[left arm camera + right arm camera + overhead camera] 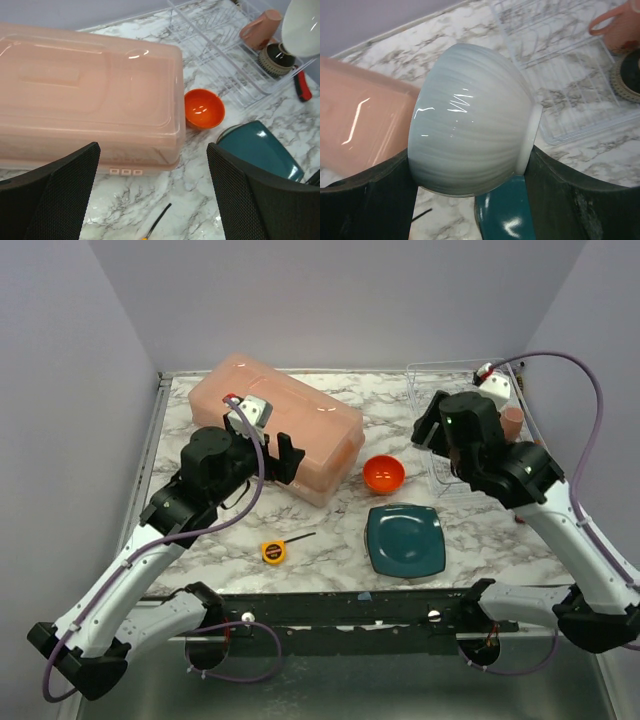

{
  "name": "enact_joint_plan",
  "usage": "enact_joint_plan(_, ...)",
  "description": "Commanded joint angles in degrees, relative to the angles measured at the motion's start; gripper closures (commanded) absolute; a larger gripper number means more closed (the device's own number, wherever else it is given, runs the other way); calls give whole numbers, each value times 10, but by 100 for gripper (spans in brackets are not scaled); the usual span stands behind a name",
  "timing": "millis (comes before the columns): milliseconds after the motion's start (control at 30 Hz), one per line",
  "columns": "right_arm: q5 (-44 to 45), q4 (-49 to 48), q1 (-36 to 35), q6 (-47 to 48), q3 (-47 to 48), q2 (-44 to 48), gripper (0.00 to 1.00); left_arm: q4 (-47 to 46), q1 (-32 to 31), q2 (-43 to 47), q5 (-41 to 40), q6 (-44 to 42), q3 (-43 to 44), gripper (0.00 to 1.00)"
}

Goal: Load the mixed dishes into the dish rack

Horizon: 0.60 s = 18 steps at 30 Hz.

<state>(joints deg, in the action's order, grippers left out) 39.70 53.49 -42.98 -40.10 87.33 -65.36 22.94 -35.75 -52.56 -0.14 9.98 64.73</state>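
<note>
Pink tub (90, 85): translucent plastic, smooth, soft gloss, light streaks on lid.
White bowl (470, 135): glazed ceramic look, high gloss, faint grey brushed streaks.
Orange bowl (203, 108): glossy glaze.
Teal plate (260, 150): smooth, glossy.
Mug (260, 29): pinkish, matt.
Dark bowl (274, 59): ribbed tan outside, matt.
Dish rack (215, 50): clear plastic, slight shine.
Table (190, 190): marble-pattern top, smooth, slight sheen.
Left gripper (153, 147): fingers (60, 195) black, matt, fine mesh texture.
Right gripper (470, 152): fingers (365, 205) dark, matt, speckled.
</note>
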Motion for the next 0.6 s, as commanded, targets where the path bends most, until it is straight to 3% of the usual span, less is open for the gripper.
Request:
enact_joint_plan(0, -4, 2, 115, 62, 12, -39, 100, -55, 0, 20, -36, -51, -49, 13)
enact_joint_plan(133, -31, -10, 214, 108, -10, -85, 100, -66, 0, 31, -39, -56, -65, 15)
enact_joint_plan(567, 34, -1, 251, 147, -12, -236, 100, -79, -5, 43, -50, -69, -90, 16)
